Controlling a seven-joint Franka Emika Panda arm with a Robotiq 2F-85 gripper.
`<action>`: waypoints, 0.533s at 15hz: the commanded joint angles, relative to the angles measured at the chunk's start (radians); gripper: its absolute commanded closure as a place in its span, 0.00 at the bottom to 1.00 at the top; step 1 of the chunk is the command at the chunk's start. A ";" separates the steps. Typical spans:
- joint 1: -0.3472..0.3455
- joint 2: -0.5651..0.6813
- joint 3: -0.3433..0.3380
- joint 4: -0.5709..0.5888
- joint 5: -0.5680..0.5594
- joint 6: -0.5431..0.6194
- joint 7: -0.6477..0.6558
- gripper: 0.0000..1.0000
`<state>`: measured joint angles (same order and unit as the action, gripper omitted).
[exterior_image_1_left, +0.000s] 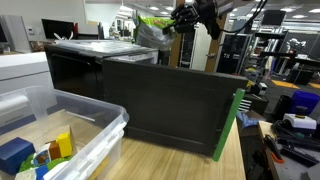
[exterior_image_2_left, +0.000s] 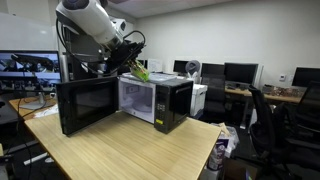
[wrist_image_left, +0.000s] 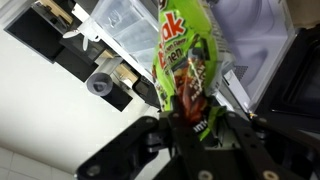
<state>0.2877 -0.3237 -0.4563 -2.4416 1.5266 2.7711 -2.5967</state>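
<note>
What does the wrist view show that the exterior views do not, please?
Only the wrist view: the red and brown print on the green plastic snack bag and the black tool pinching one end of it. Only the exterior views: the white robot arm, the pale wooden table and a clear plastic bin. Both: the bag held in the tool and the black microwave.

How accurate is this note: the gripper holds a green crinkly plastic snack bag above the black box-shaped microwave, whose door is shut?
Wrong on the door only. The door of the black box-shaped microwave stands swung wide open, as an exterior view shows. The rest holds: the gripper is shut on the green crinkly plastic snack bag above it.
</note>
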 joint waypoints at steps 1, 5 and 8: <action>-0.018 -0.079 -0.020 -0.075 -0.052 -0.050 -0.005 0.93; -0.026 -0.130 -0.048 -0.120 -0.118 -0.085 0.007 0.93; -0.042 -0.159 -0.052 -0.149 -0.175 -0.090 0.031 0.93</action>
<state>0.2730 -0.4325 -0.5109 -2.5394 1.4144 2.6989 -2.5949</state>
